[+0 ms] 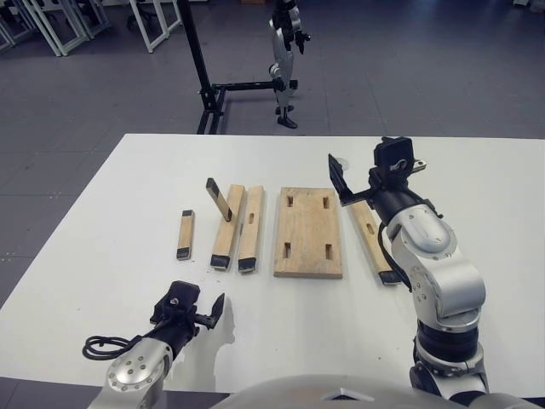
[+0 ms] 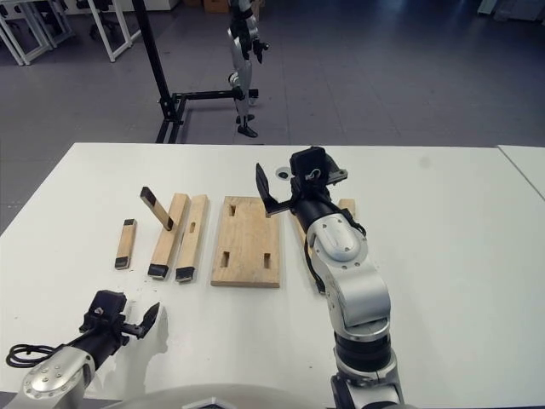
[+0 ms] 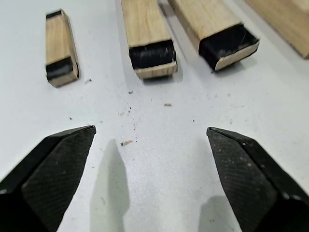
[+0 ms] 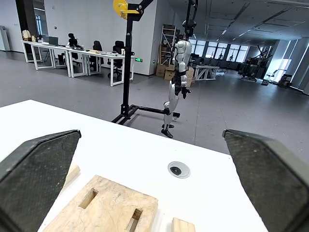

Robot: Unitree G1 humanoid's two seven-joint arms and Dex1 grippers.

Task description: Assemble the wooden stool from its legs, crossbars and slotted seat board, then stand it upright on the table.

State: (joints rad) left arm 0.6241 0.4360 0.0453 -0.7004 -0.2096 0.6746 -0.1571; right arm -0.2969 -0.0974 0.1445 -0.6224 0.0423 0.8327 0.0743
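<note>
The slotted seat board (image 1: 308,232) lies flat mid-table. To its left lie two long legs (image 1: 228,227) (image 1: 250,228), with a dark-tipped crossbar (image 1: 218,199) standing upright in the first. A short piece (image 1: 185,234) lies farther left. Another leg (image 1: 372,239) lies right of the board, partly under my right arm. My right gripper (image 1: 370,179) hovers open above the board's far right corner, holding nothing. My left gripper (image 1: 197,305) is open and low near the table's front edge. Its fingers (image 3: 53,169) face the black-capped leg ends (image 3: 150,55).
A round grommet (image 1: 338,160) sits in the white table (image 1: 477,221) behind the board. A black cable (image 1: 102,347) loops beside my left arm. Beyond the far edge, a black stand (image 1: 209,89) and a humanoid robot (image 1: 285,51) are on the floor.
</note>
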